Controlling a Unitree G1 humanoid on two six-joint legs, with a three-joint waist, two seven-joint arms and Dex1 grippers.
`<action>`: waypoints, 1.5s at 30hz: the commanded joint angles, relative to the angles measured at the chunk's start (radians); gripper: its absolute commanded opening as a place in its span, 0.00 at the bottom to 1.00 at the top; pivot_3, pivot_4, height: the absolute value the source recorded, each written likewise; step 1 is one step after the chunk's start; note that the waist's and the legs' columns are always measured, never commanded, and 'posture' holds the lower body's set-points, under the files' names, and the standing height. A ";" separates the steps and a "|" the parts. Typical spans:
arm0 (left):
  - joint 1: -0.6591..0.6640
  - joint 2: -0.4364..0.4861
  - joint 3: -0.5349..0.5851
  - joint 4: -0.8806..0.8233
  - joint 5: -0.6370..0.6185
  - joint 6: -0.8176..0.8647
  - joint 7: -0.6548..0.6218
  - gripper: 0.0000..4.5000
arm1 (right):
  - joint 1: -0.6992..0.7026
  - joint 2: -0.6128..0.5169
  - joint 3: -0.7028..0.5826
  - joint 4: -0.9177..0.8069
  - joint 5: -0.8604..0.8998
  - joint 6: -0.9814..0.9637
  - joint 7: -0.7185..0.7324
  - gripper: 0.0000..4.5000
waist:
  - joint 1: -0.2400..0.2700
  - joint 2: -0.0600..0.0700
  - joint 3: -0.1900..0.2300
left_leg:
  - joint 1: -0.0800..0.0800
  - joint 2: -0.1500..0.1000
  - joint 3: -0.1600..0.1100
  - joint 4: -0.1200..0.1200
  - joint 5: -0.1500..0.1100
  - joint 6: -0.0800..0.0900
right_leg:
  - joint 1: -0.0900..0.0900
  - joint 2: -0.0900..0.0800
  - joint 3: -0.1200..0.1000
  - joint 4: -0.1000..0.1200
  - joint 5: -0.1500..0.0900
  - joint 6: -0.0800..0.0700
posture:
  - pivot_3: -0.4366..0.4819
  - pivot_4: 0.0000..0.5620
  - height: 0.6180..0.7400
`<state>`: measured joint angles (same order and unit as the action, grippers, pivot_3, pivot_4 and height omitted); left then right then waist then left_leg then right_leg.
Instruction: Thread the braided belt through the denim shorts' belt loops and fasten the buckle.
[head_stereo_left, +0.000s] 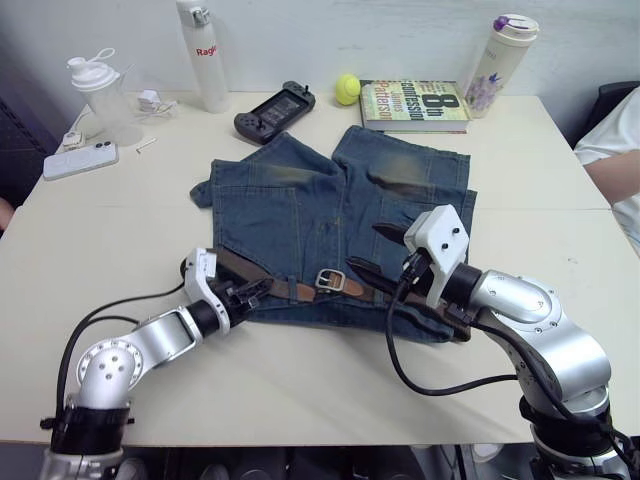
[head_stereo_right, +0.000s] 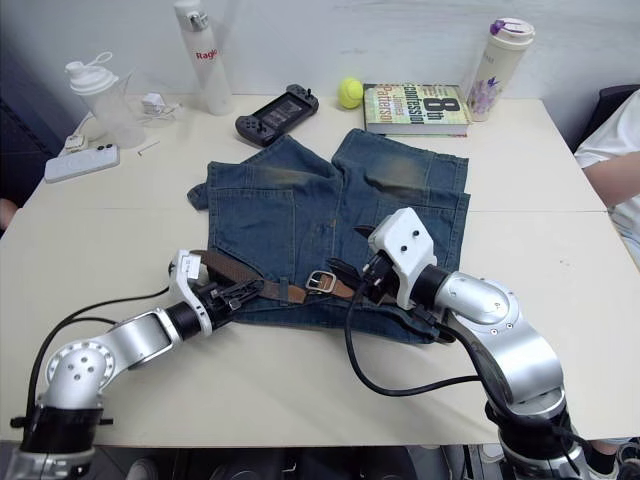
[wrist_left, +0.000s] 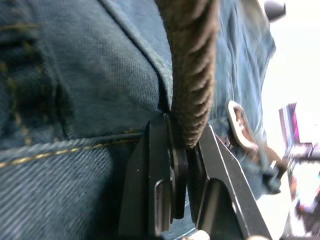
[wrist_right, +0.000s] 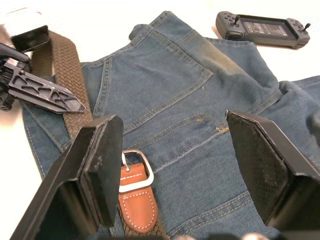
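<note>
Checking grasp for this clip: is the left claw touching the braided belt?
Touching. The left wrist view shows the left claw shut on the braided belt, pinched between both fingers.

one pair of denim shorts (head_stereo_left: 330, 205), one braided belt (head_stereo_left: 290, 288) with one buckle (head_stereo_left: 329, 280), two bottles (head_stereo_left: 203, 55) (head_stereo_left: 497, 65), one shaker cup (head_stereo_left: 104, 98), one phone (head_stereo_left: 80, 160), one game controller (head_stereo_left: 274, 111), one ball (head_stereo_left: 347, 89), one book (head_stereo_left: 414, 105), two pincers (head_stereo_left: 252, 290) (head_stereo_left: 380, 250).
</note>
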<state>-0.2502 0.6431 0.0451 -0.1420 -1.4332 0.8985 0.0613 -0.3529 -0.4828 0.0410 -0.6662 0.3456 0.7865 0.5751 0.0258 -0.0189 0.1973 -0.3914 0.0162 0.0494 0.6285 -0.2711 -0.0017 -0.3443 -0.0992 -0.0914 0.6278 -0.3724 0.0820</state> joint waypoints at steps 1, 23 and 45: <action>-0.089 0.054 -0.093 0.059 0.206 0.004 -0.302 0.00 | 0.003 -0.014 0.015 -0.033 0.007 -0.023 0.001 0.78 | -0.001 0.000 0.000 | 0.000 0.000 0.001 0.000 0.000 0.000 | 0.000 0.001 0.000 0.000 0.000 0.000 | 0.48 0.27 1.00; -0.301 -0.036 -0.150 0.314 0.666 -0.025 -0.869 0.00 | 0.142 -0.172 0.437 0.282 -0.801 -0.879 -0.107 0.78 | -0.002 0.000 0.000 | 0.001 0.000 0.003 0.002 0.001 0.001 | 0.000 -0.002 0.002 0.002 0.000 0.002 | 0.48 0.27 1.00; -0.252 -0.083 -0.069 0.258 0.732 0.049 -0.869 0.00 | 0.103 -0.017 0.406 0.414 -0.935 -0.972 -0.135 0.78 | -0.014 0.000 0.000 | 0.004 0.001 0.003 0.004 0.002 0.001 | 0.001 -0.002 0.003 0.008 0.000 0.002 | 0.48 0.27 1.00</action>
<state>-0.5185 0.5683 -0.0101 0.1400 -0.7065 0.9304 -0.7930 -0.2493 -0.5143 0.4676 -0.2476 -0.5869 -0.1791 0.4616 0.0119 -0.0188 0.1973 -0.3876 0.0167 0.0525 0.6326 -0.2695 -0.0009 -0.3434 -0.1010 -0.0883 0.6362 -0.3728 0.0839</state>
